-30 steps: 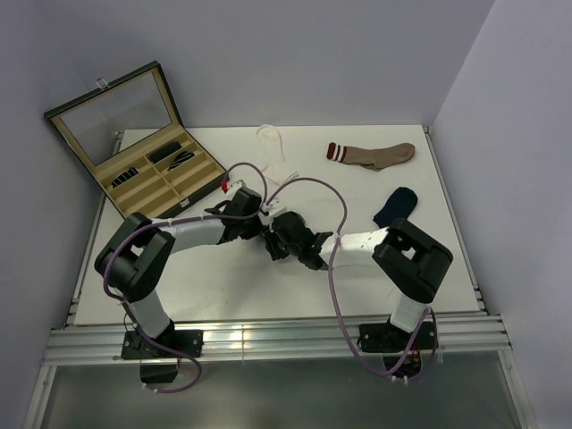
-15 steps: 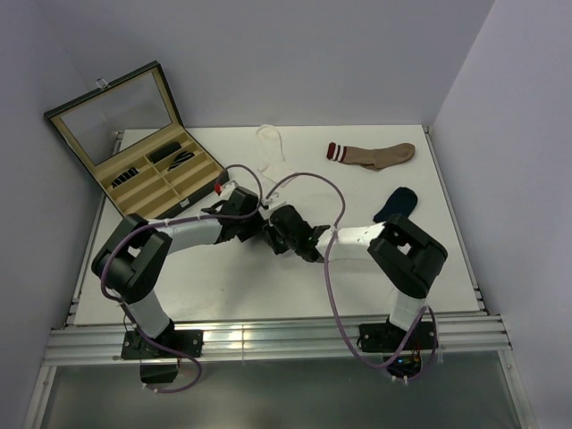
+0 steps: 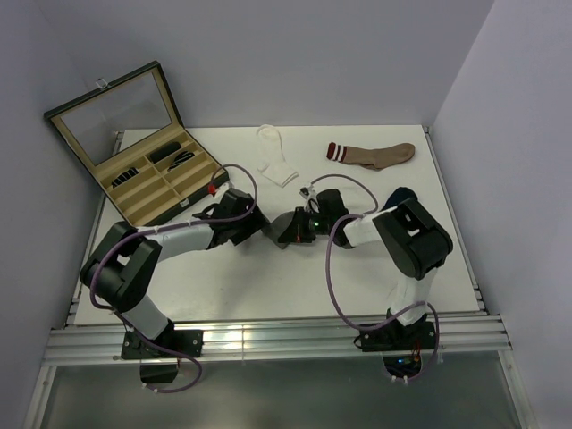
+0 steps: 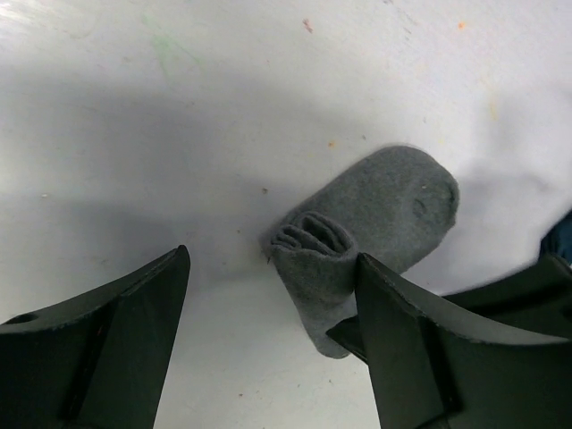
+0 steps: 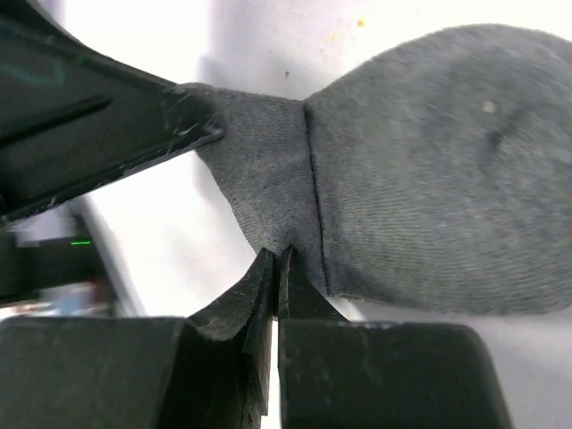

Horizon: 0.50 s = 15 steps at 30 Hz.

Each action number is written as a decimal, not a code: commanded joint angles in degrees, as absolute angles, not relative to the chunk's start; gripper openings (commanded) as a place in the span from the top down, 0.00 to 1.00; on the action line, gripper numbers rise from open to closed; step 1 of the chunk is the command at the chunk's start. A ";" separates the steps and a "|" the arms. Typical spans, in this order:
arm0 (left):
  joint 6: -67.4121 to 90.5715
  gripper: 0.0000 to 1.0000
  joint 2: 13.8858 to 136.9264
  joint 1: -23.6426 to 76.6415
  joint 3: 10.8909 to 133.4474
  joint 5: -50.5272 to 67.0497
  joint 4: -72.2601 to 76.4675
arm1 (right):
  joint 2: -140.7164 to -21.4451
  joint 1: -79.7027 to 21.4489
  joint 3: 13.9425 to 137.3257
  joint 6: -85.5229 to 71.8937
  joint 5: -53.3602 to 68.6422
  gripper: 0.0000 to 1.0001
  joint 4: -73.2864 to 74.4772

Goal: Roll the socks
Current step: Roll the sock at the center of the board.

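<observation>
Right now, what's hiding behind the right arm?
A navy sock: only one end shows past the right arm's elbow. The arm covers the rest, so whether it's flat or rolled can't be seen.

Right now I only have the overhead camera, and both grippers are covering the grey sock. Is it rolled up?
Observer: Only partly. The left wrist camera shows the grey sock with a short roll at one end. The toe lies flat on the table.
Operator: Is the left gripper holding it?
Observer: No. The left gripper is open, with its fingers on either side of the roll.
Operator: And the right one?
Observer: The right gripper is shut, its tips at the sock's edge by the fold. I cannot tell whether any fabric is pinched.
</observation>
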State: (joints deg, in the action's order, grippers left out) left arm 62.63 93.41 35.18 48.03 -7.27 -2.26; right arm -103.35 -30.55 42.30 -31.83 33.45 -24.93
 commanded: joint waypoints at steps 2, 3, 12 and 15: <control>61.35 0.21 91.23 35.24 46.58 -3.17 4.39 | -108.27 -26.20 40.17 -44.55 46.84 1.00 -36.20; 61.17 0.21 91.23 35.24 46.32 -2.64 5.70 | -109.06 -25.15 40.34 -45.08 47.54 1.00 -36.30; 59.85 0.24 93.60 35.77 46.67 -0.53 8.17 | -114.61 -21.71 40.08 -49.04 49.30 1.00 -38.58; 59.77 0.25 94.66 35.86 46.76 -0.53 9.32 | -115.75 -21.10 40.25 -49.22 49.31 0.99 -38.32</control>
State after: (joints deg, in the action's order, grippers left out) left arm 61.04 93.82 35.44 46.13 -1.52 5.96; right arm -113.73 -22.06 41.04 -49.01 50.28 -39.68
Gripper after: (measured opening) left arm 0.758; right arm 0.024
